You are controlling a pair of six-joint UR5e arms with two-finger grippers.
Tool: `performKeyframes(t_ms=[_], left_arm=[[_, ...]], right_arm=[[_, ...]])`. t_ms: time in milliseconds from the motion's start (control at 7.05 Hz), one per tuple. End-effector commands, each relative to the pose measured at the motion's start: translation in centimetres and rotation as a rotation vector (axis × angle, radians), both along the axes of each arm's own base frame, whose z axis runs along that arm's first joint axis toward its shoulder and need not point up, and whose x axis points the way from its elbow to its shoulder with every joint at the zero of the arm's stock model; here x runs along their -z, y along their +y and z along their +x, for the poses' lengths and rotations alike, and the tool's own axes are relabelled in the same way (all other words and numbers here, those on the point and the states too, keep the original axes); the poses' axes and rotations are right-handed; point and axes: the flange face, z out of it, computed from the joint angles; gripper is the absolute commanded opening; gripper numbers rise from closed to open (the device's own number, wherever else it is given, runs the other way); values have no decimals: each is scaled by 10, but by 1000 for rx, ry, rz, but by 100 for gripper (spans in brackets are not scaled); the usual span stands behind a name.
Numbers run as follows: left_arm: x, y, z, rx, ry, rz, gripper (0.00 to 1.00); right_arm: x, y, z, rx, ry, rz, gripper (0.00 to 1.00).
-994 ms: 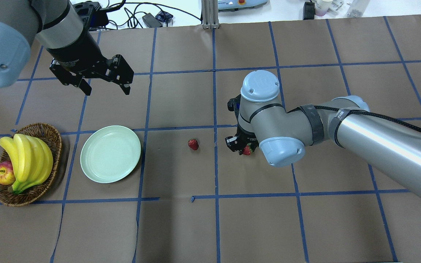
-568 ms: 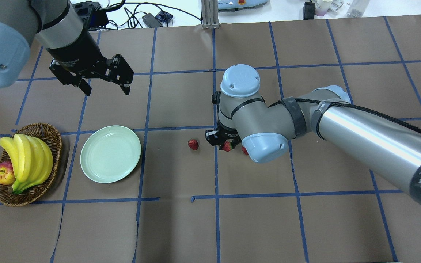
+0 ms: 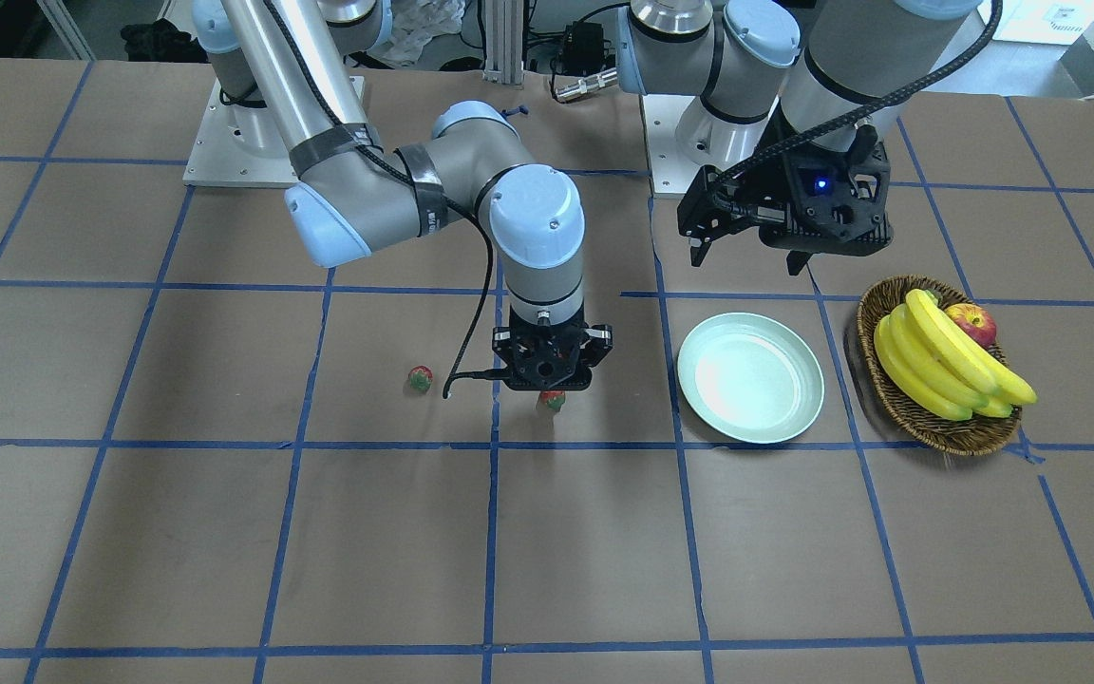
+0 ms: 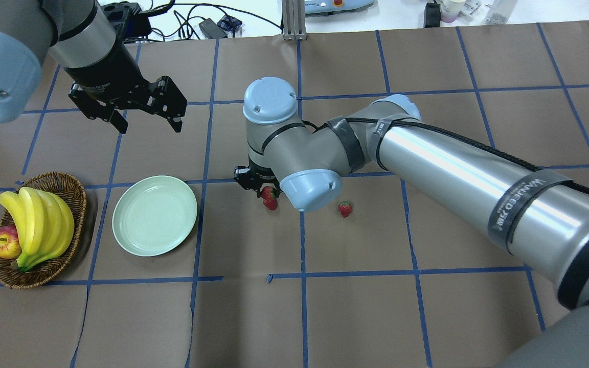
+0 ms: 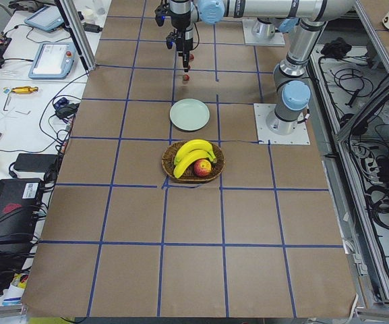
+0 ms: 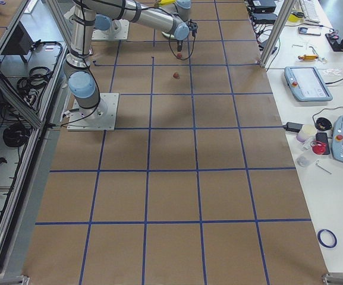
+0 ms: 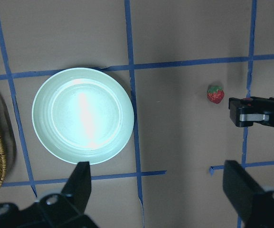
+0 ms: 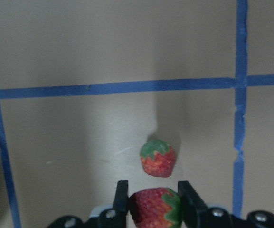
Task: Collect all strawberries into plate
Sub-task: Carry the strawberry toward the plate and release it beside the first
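Note:
My right gripper [image 8: 153, 192] is shut on a strawberry [image 8: 155, 209] and holds it just above the table. A second strawberry [image 8: 158, 158] lies on the paper directly below and ahead of it, also seen in the overhead view [image 4: 271, 204] and the front view [image 3: 552, 400]. A third strawberry [image 4: 345, 209] lies on the table to the right, behind the right gripper [image 4: 261, 188]. The pale mint plate [image 4: 154, 214] sits empty left of these. My left gripper [image 4: 148, 127] hangs open and empty above the table, behind the plate [image 7: 82, 114].
A wicker basket [image 4: 67, 185] with bananas [image 4: 39, 220] and an apple [image 4: 4, 243] stands left of the plate. The right arm's long forearm [image 4: 468, 174] spans the table's right half. Blue tape lines grid the brown paper.
My right arm has swung left, carrying the held strawberry away from the one left on the right and to just over the middle strawberry. The left arm has not moved.

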Motion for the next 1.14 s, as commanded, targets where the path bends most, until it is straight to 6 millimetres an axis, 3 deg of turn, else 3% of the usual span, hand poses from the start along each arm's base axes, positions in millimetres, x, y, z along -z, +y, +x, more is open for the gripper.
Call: performKeyframes(t_ms=[0,426,710,852,994], left_arm=[[0,0,0,0,0,0,100],[0,0,0,0,0,0,100],[1,0,0,0,0,1,100],[1,0,0,0,0,1,100],[1,0,0,1,0,3,100]], right_arm=[[28,-9,37,22,9,20,27],[54,-8,42,18,13,55,35],[51,-10,43,23,7,52,92],[45,-11,46,22,-22,57,100],[34,-15,51,16,-56,57,100]])
